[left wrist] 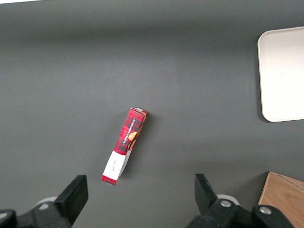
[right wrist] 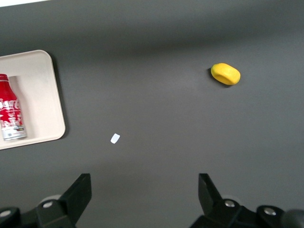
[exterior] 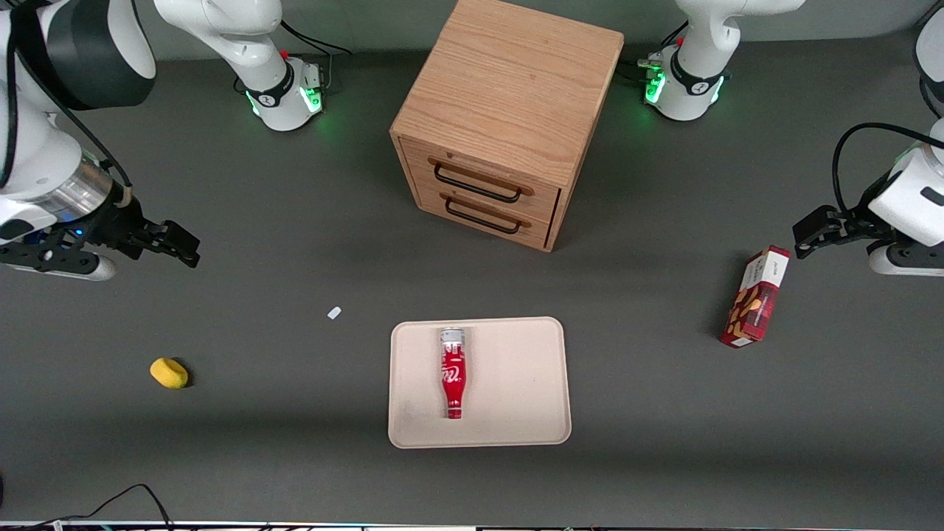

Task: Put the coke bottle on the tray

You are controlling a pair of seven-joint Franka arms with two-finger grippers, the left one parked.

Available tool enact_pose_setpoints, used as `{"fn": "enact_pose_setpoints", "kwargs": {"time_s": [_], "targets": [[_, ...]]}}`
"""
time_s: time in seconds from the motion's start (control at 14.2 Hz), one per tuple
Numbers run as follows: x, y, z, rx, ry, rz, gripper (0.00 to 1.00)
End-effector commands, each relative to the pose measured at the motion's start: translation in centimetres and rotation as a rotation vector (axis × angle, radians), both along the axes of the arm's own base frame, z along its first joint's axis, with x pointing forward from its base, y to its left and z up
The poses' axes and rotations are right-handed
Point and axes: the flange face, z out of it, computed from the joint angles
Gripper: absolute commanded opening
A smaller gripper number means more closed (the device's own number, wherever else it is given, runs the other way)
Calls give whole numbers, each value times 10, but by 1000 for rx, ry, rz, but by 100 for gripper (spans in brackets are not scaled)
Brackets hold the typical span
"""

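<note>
On the tray (exterior: 516,383) the bottle (exterior: 452,372) lies flat, so I judge placing done. My gripper (exterior: 173,243) hangs empty, fingers apart, well off the tray; nothing remains but parking.

The coke bottle (exterior: 452,372) lies flat on the tray (exterior: 516,383), cap end toward the front camera. The tray sits on the table (exterior: 295,457), in front of the drawer cabinet (exterior: 505,118). A snack box (exterior: 755,298) lies toward the parked arm's end. The tool (exterior: 173,247), fingers apart, hangs over the working arm's end, with a small lump (exterior: 169,372) nearer the camera.
</note>
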Motion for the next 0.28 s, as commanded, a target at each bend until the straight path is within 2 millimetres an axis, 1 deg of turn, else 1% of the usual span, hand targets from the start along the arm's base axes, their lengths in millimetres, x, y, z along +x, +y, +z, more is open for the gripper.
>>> {"fn": "enact_pose_setpoints", "kwargs": {"time_s": [0.0,0.07,0.21], "targets": [[-5,-12,-1,33,16,35,100],[-4,-17,0,40,12,41,100],[-3,-18,2,61,8,52,100]]}}
